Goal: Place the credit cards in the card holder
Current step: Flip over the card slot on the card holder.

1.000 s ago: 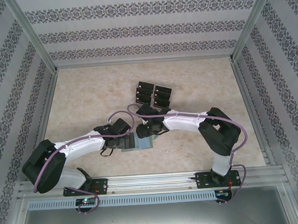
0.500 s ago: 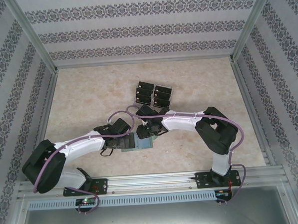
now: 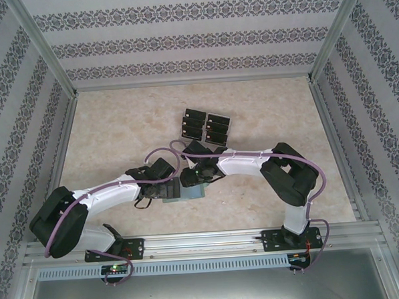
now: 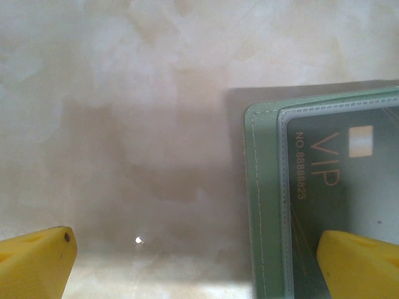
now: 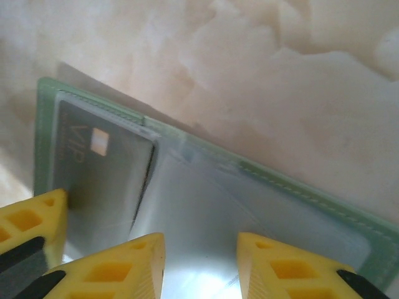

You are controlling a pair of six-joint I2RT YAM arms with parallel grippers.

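**Card station: holder, cards, 2 grippers**

Item 1. Holder [image 3: 188, 194]: grey-green, lying open and flat on the table [image 3: 119, 140], near the middle and toward the near edge. Both grippers meet over it. In the right wrist view the holder [image 5: 262, 180] shows stitched edges and clear pocket windows. In the left wrist view its left corner [image 4: 265, 205] lies flat on the marbled top.

Item 2. VIP card [image 4: 336, 180]: 1 dark card with a pale chip mark, seated behind the clear window of the holder's left pocket. It is also seen in the right wrist view [image 5: 93, 156].

Item 3. Cards [image 3: 206, 126]: loose black cards in 2 side-by-side columns on the table, just beyond the holder on the far side and apart from it. The exact count cannot be told.

Item 4. Left gripper [image 3: 177, 186]: comes in from the left. Its jaws are spread wide and hold nothing [image 4: 194, 240]. 1 yellow finger is over bare table and the other over the holder's card pocket.

Item 5. Right gripper [image 3: 191, 179]: comes in from the right. Its yellow fingers are partly parted with a gap between them [image 5: 199, 243], low over the holder's clear window. Nothing is seen between them.
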